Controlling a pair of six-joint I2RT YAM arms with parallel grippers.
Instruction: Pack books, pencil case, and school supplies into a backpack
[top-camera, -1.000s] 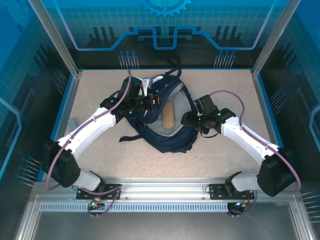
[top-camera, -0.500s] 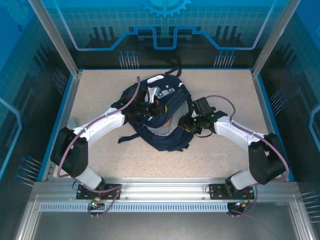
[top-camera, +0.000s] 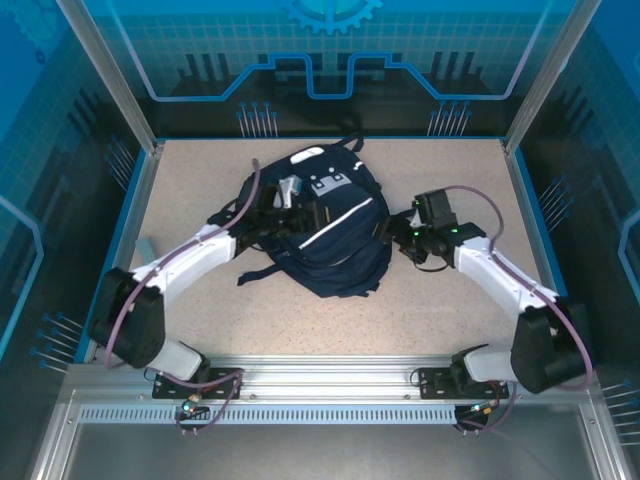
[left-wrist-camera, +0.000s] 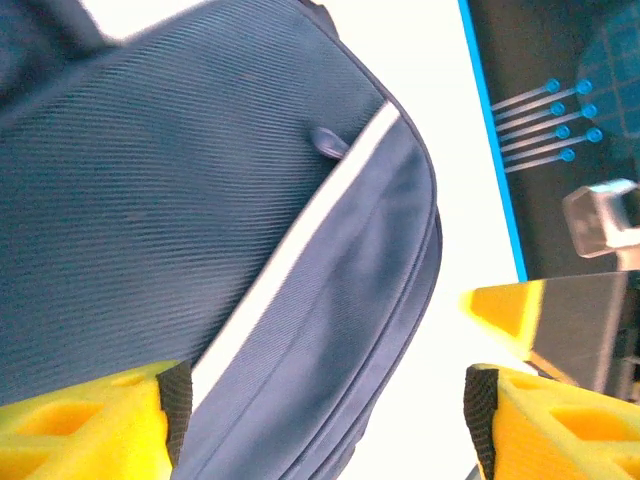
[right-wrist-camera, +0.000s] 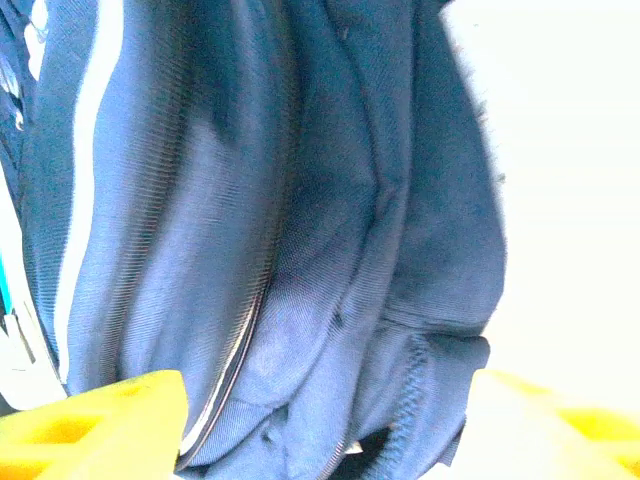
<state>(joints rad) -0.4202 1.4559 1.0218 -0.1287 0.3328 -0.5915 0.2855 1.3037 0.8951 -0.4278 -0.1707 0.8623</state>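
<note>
You have the speckled beige table (top-camera: 220, 310) across the middle of the top view, edged in blue. The backpack (top-camera: 335, 240) lies at its centre, a little toward the upper part of the frame. Its front panel faces up, a white stripe crosses it diagonally, and the top loop points to the far edge.

Your left arm reaches in from the lower left, and the left gripper (top-camera: 292, 213) sits at the backpack's left side. In the left wrist view its yellow fingers (left-wrist-camera: 80, 420) stand wide apart, released, with navy fabric and the stripe between them.

Your right arm comes from the lower right, and the right gripper (top-camera: 400, 235) is just beside the backpack's right edge. In the right wrist view its jaws are spread wide over creased fabric, clamping nothing.

A small grey object (top-camera: 145, 245) rests at the table's left edge.
</note>
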